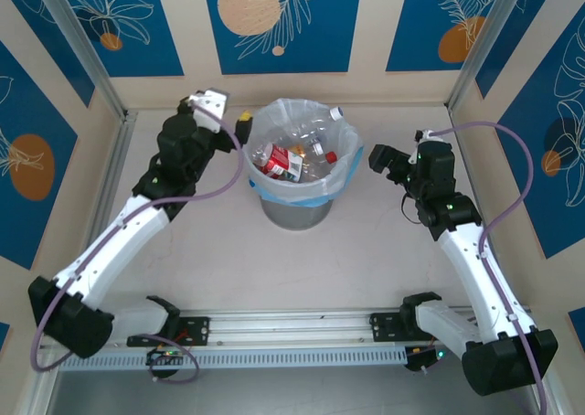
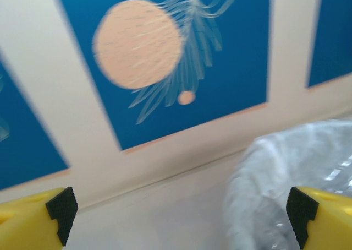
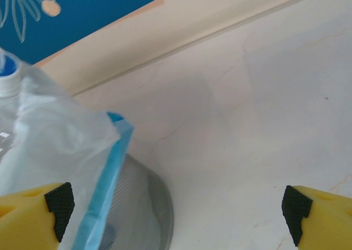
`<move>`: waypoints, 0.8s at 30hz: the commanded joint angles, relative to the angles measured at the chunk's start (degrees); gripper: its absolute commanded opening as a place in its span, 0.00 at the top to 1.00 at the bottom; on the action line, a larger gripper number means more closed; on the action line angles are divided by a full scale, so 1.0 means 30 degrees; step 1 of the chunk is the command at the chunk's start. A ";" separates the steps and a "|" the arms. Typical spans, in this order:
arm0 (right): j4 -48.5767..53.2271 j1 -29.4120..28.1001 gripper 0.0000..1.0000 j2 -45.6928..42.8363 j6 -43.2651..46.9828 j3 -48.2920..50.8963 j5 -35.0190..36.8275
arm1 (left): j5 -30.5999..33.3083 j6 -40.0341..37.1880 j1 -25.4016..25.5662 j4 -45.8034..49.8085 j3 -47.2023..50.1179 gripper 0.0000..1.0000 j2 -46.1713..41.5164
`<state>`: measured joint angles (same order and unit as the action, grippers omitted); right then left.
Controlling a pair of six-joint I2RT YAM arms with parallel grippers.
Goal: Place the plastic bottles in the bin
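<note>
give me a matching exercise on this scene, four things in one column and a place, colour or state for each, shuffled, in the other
Column one
1 plastic bottles
2 left gripper
3 right gripper
4 bag edge

Column two
a open, on the right of the bin
b blue
c lying inside the bin
d open, on the left of the bin

Pairs: 1-c, 2-d, 3-a, 4-b
</note>
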<state>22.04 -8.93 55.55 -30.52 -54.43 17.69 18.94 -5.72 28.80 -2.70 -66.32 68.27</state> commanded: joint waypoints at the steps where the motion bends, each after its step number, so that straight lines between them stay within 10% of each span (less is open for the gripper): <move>1: -0.1486 0.0620 0.01 -0.0353 -0.0972 0.0682 0.1197 | 0.5673 0.1912 0.0008 -0.0679 0.1624 0.01 -0.1537; 13: -0.3861 0.2039 0.00 -0.0031 -0.0520 0.3879 0.4802 | 1.2806 0.5227 -0.2614 0.0209 0.9113 0.01 -0.4401; 24: -0.5803 0.3734 0.00 0.1433 -0.0694 0.5808 0.3238 | 0.3343 0.4788 -0.8819 -0.7444 1.5037 0.01 -0.1047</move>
<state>9.23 1.80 59.37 -33.01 -37.56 27.86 40.93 9.23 5.21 -14.52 -21.23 61.95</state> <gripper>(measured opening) 0.994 0.989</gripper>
